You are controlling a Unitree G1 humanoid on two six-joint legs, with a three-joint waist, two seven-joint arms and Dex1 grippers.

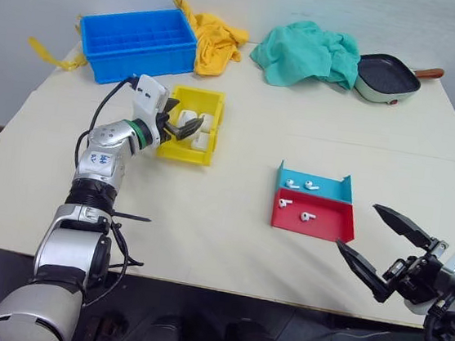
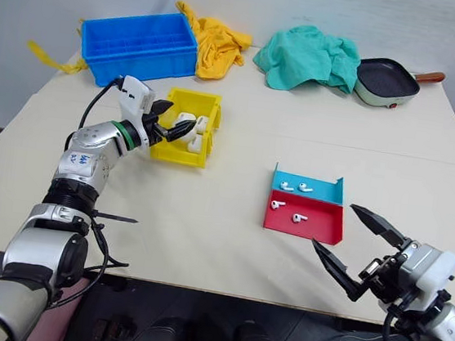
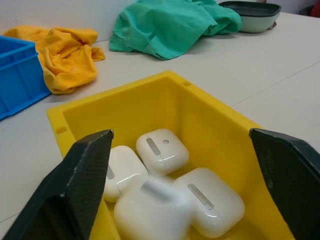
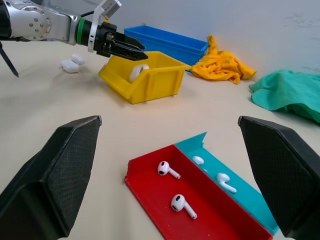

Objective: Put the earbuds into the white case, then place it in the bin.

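Yellow plastic walls of the bin frame four white cases in the left wrist view, the nearest blurred between the left gripper's spread fingers, with no contact visible. Head views show that gripper poised over the bin's left rim. Two more cases lie left of the bin in the right wrist view. Further right, earbuds rest in red and teal trays. Near right, the right gripper hangs wide and empty.
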